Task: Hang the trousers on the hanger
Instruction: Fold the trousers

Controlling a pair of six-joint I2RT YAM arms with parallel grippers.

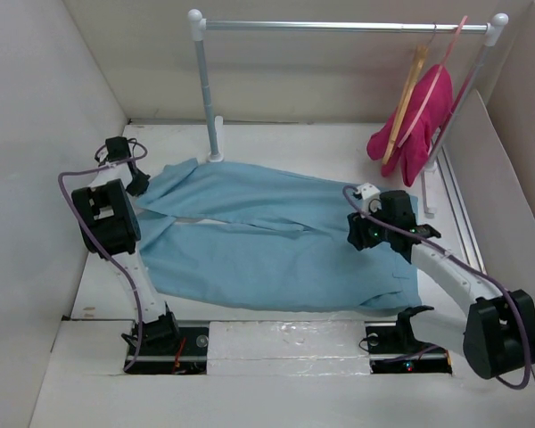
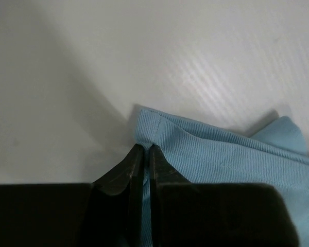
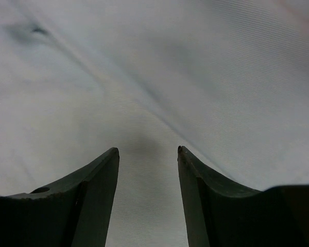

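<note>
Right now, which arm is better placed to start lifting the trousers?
Left. The left gripper is shut on a corner of the trousers; the right gripper hangs open over the cloth, holding nothing.

Robot lab, white-walled enclosure (image 1: 36, 107)

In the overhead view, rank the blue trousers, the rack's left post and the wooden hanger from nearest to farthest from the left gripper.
1. trousers: touching, with the cuff at their left end pinched in the left gripper.
2. rack's left post: standing just beyond that cuff, at the back left.
3. wooden hanger: hanging on the rail, far right.
</note>
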